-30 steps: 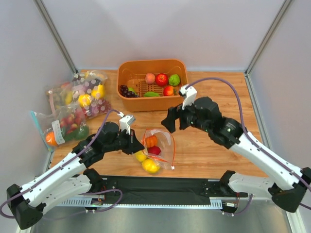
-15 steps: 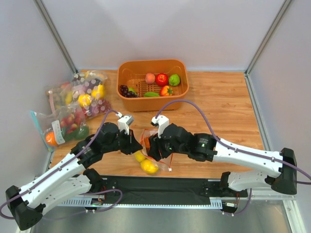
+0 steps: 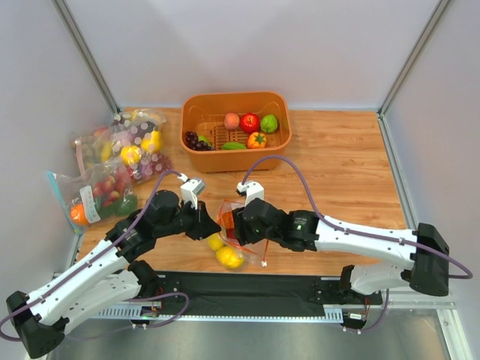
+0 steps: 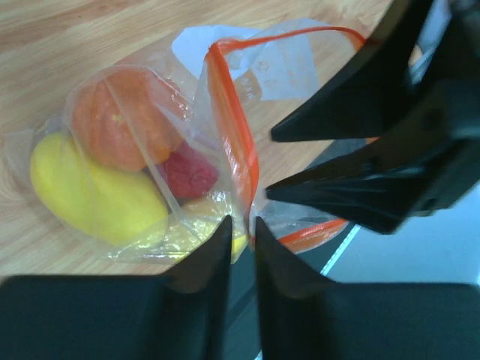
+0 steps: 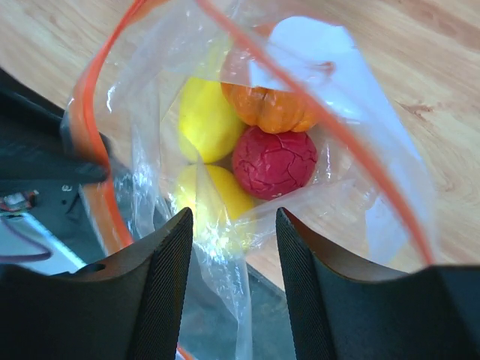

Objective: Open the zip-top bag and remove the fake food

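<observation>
The left tool (image 4: 241,225) pinches the zip-top bag (image 4: 232,142) rim, the right tool (image 5: 232,217) parted at its mouth: it may grab loose film, not the fake food (image 5: 274,161)

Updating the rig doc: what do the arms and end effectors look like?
Both alike: left arm and right arm have white link shells and black joints. A purple-grey cable loops along each. White camera block on each wrist. Left end effector and right end effector: two black tapered fingers.
</observation>
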Action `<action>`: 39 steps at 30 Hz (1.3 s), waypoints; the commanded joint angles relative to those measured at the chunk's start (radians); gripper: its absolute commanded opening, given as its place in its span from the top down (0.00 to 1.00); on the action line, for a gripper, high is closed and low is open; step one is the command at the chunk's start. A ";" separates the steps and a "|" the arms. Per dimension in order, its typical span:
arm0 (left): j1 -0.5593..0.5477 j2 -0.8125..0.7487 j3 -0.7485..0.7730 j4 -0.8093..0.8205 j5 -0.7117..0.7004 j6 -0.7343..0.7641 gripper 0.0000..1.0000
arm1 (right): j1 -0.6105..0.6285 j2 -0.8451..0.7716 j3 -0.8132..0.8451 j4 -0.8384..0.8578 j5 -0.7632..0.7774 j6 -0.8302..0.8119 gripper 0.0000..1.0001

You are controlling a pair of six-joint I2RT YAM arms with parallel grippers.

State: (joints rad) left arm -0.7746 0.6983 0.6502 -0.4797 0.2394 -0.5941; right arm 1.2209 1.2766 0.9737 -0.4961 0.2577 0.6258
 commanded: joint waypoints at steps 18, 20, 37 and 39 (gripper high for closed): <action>0.003 -0.068 -0.145 -0.129 -0.272 -0.242 0.36 | 0.006 0.222 -0.030 0.183 0.012 0.025 0.46; 0.003 -0.062 -0.176 -0.102 -0.264 -0.259 0.35 | 0.006 0.219 -0.039 0.182 0.018 0.032 0.45; 0.003 0.027 -0.353 0.216 -0.167 -0.372 0.25 | 0.006 0.184 -0.073 0.177 0.072 0.069 0.35; 0.003 0.041 -0.353 0.228 -0.160 -0.368 0.34 | 0.006 0.187 -0.072 0.180 0.075 0.072 0.34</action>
State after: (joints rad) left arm -0.7742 0.7238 0.2935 -0.3508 0.0475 -0.9413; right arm 1.2209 1.4830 0.9096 -0.3538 0.2981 0.6701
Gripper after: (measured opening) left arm 0.695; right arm 0.654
